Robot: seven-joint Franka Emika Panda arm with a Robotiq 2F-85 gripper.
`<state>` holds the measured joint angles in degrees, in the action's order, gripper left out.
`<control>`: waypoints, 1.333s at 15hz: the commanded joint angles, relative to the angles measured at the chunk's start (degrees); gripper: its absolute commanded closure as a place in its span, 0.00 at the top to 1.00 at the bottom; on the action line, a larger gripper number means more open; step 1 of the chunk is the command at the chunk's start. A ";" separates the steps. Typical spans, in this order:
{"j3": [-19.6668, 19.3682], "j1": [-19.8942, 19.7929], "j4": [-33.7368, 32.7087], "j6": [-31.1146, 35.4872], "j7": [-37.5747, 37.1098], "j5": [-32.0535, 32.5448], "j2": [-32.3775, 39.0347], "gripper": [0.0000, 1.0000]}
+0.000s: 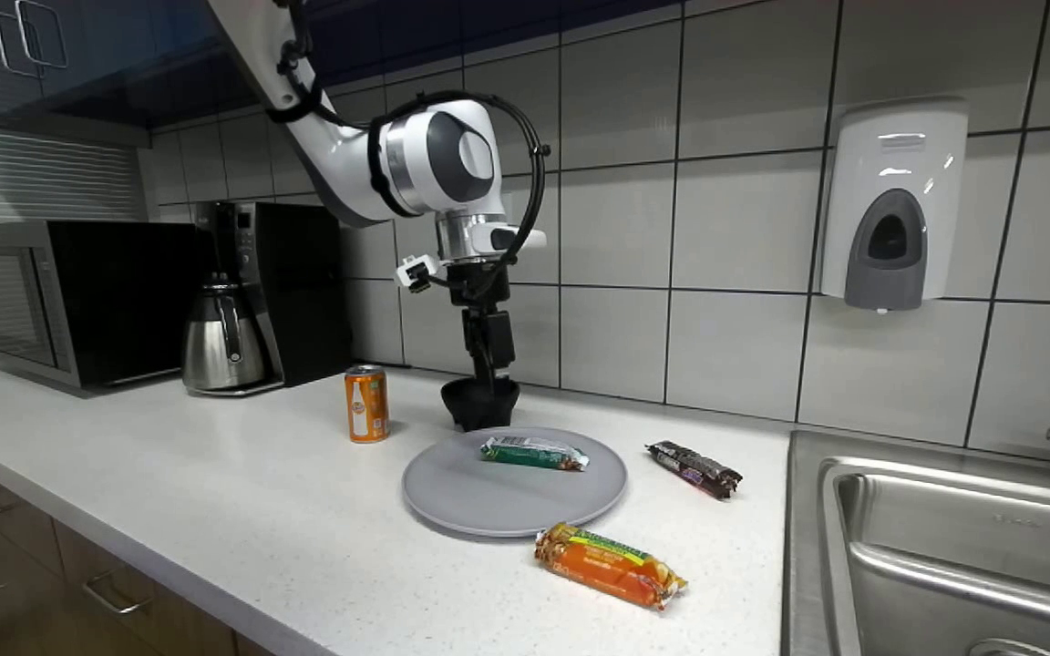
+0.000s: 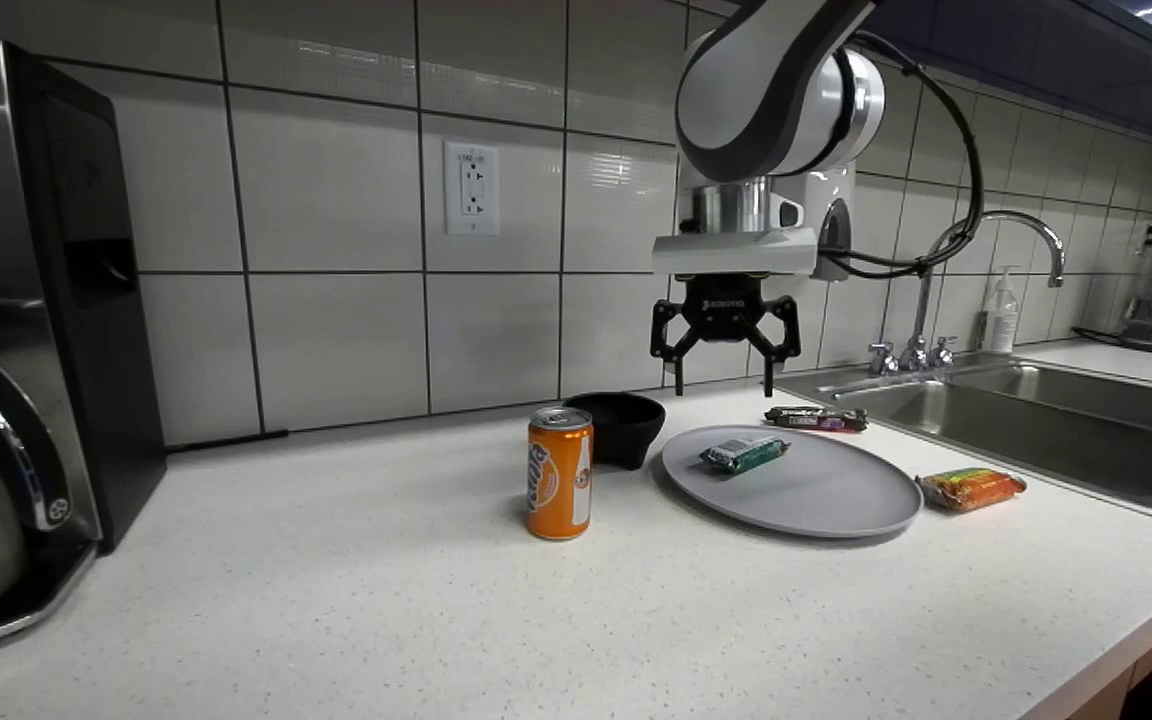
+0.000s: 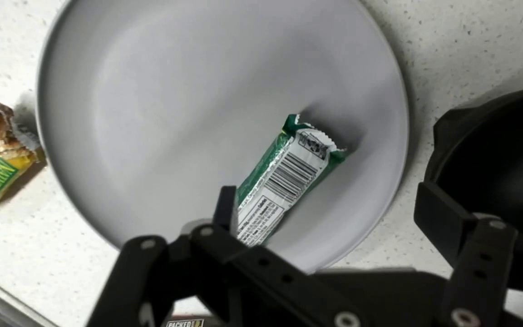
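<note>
My gripper (image 2: 724, 388) hangs in the air with its jaws wide apart and nothing between them. Below lies a grey plate (image 1: 507, 506) bearing a green-and-white wrapped bar (image 3: 284, 181). In the wrist view one fingertip overlaps the lower end of this bar, and the opposite one overlaps a black bowl (image 3: 506, 150); both fingers appear above these things. The bowl (image 2: 618, 425) stands beside the plate, close to the tiled wall. An orange-and-yellow bar (image 1: 610, 565) rests on the counter at the plate's edge. A dark wrapped bar (image 1: 694, 468) lies between plate and sink.
An orange soda can (image 2: 560, 475) stands upright near the bowl. A metal sink (image 1: 972, 547) is set into the counter beyond the bars. A coffee maker (image 1: 293, 292) with a steel carafe (image 1: 220, 337) and a microwave (image 1: 115, 301) occupy the opposite end. The tiled wall (image 2: 336, 350) runs behind.
</note>
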<state>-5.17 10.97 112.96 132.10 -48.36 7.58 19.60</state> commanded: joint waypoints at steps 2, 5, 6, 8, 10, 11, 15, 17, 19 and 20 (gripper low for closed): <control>-0.52 -0.25 1.02 -0.14 -5.29 2.50 -0.70 1.00; -0.77 -0.58 0.33 -0.13 -6.46 2.61 0.34 1.00; -0.82 -0.69 0.12 0.01 -6.75 2.44 0.69 1.00; -0.96 -0.83 -0.23 0.63 -7.58 2.31 1.51 1.00; -1.08 -1.05 -0.67 1.29 -8.03 1.89 2.50 1.00; -1.20 -1.13 -0.94 1.66 -8.26 1.78 3.05 1.00; -1.59 -1.26 -1.98 3.37 -9.57 1.34 5.04 1.00; -1.74 -1.19 -2.43 4.16 -9.94 1.15 5.97 1.00; -1.67 -1.28 -2.59 5.27 -10.22 0.47 6.62 1.00; -1.63 -1.31 -2.52 5.93 -10.50 0.08 6.82 1.00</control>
<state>-7.25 10.33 111.76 136.76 -57.34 8.55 25.26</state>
